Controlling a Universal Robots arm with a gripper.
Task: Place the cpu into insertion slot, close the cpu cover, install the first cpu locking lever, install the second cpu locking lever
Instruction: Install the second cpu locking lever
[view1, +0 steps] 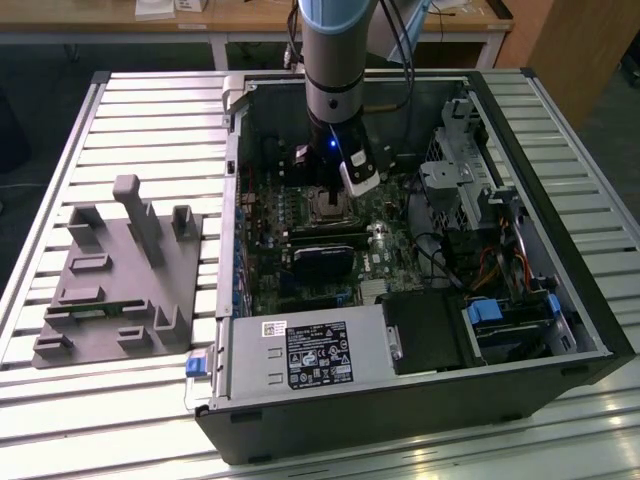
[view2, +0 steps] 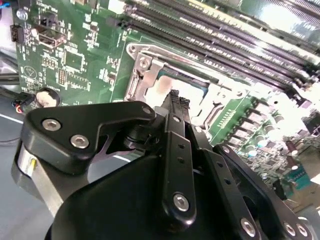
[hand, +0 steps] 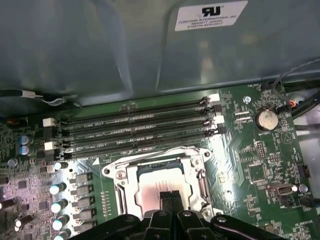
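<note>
Inside the open computer case (view1: 560, 300), on the green motherboard (hand: 250, 165), the cpu (hand: 157, 186) already lies in the insertion slot (hand: 122, 190), its pale face framed by the silver cpu cover (hand: 155, 159), which appears down around it.

Gripper (hand: 171, 196): fingers pressed together, nothing between them, tips at or just above the chip's near edge; contact cannot be confirmed.

Judgement: step in hand is seating or cover closure. Press straight down, lightly, centred; sideways load risks the socket contacts.

Pose: arm (view1: 335, 60) vertical over the socket in the exterior view, wrist pointing down, memory slots (hand: 135, 127) beside the socket.
</note>
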